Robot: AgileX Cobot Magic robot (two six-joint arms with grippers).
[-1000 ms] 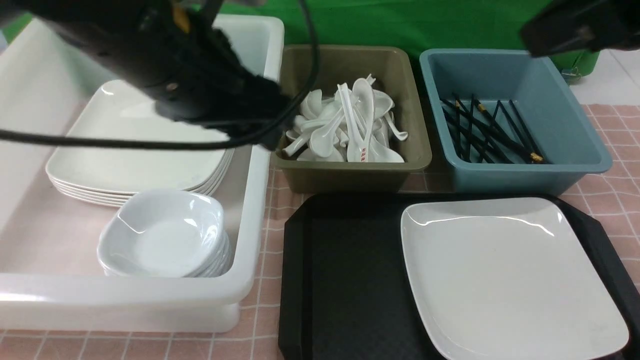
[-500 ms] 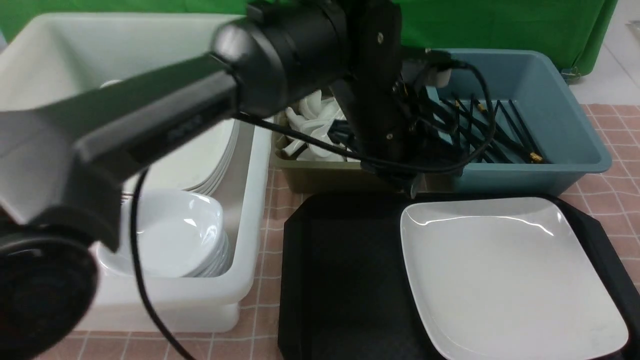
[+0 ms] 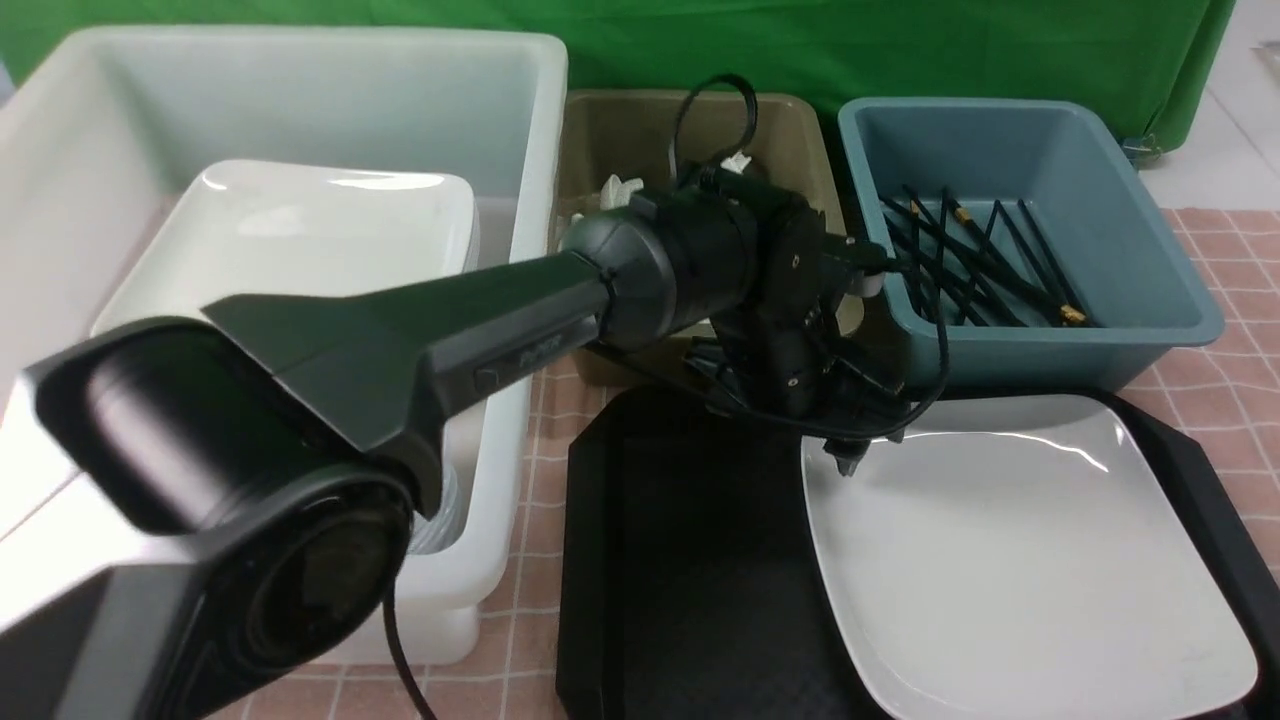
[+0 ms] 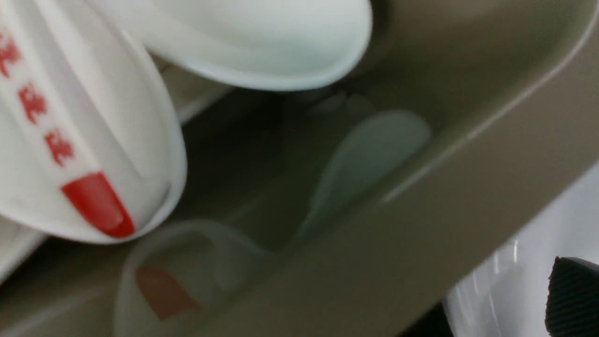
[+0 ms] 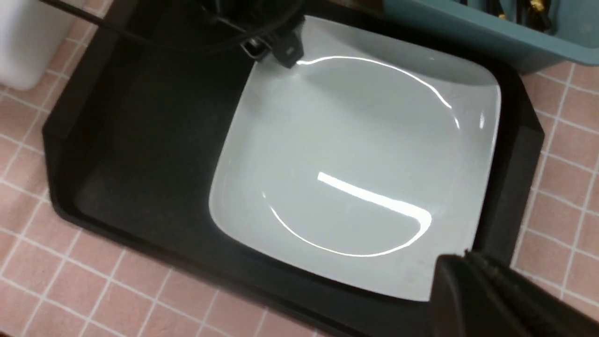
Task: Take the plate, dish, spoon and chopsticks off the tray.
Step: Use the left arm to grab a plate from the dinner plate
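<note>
The large white plate point(image 3: 1010, 560) lies on the right half of the black tray point(image 3: 690, 560). My left gripper point(image 3: 850, 455) has come down at the plate's far-left corner. In the right wrist view its two tips point(image 5: 271, 49) stand apart at that corner's rim, open. One ribbed finger pad point(image 4: 573, 299) shows beside the plate point(image 4: 505, 281). The red-marked spoon point(image 4: 70, 140) lies in the olive bin point(image 4: 421, 210). The chopsticks point(image 3: 980, 265) lie in the blue bin. My right gripper point(image 5: 468, 262) hangs shut above the plate's near-right corner. The dish is out of view.
A big white tub point(image 3: 300, 90) at the left holds a stack of white plates point(image 3: 330, 220). The olive bin point(image 3: 640, 130) and blue bin point(image 3: 1150, 290) stand just behind the tray. My left arm spans from the near left across the tub.
My left arm has swung from over the white tub to the right and dropped to the plate's far-left corner. The right arm has left the front view's top right.
</note>
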